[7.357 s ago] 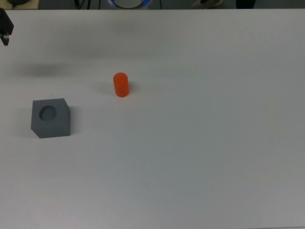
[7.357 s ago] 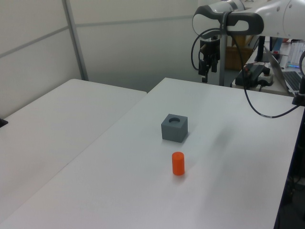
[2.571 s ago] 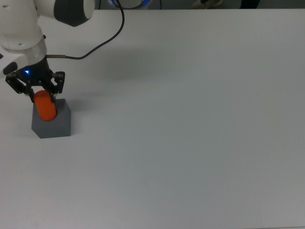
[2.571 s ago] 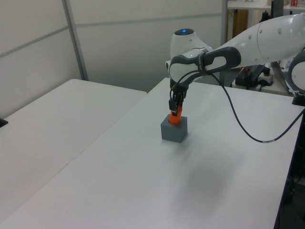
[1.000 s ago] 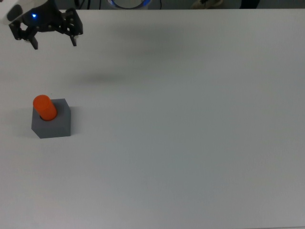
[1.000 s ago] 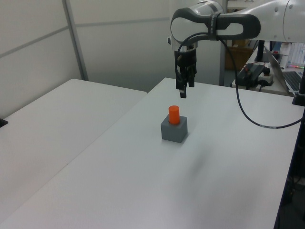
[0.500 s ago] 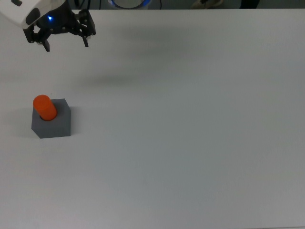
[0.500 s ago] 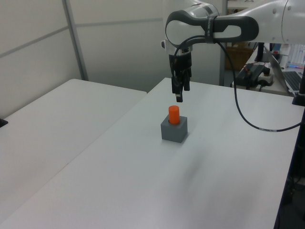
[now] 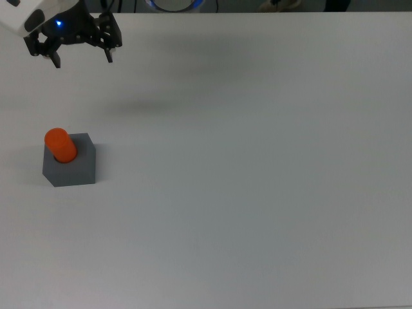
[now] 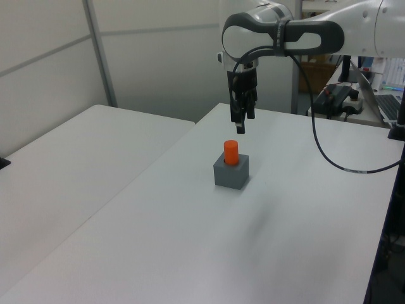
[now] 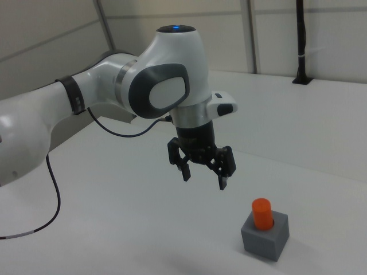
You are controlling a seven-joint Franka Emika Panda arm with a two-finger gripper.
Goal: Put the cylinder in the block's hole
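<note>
Fingers of my gripper [image 11: 204,176] are spread wide and hold nothing; the orange cylinder [image 9: 59,144] stands in the grey block [image 9: 72,170]; I think I should lift away slowly without bumping it.

cylinder [image 9: 59,145] upright in block [image 9: 72,168], on table [image 9: 257,161]

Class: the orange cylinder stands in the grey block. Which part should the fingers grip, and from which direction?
Grip the cylinder on its exposed upper half, coming straight down from above. It stands upright, and its lower part sits inside the block, so only the smooth round sides above the block are free. The gripper hangs open, off to the side.
</note>
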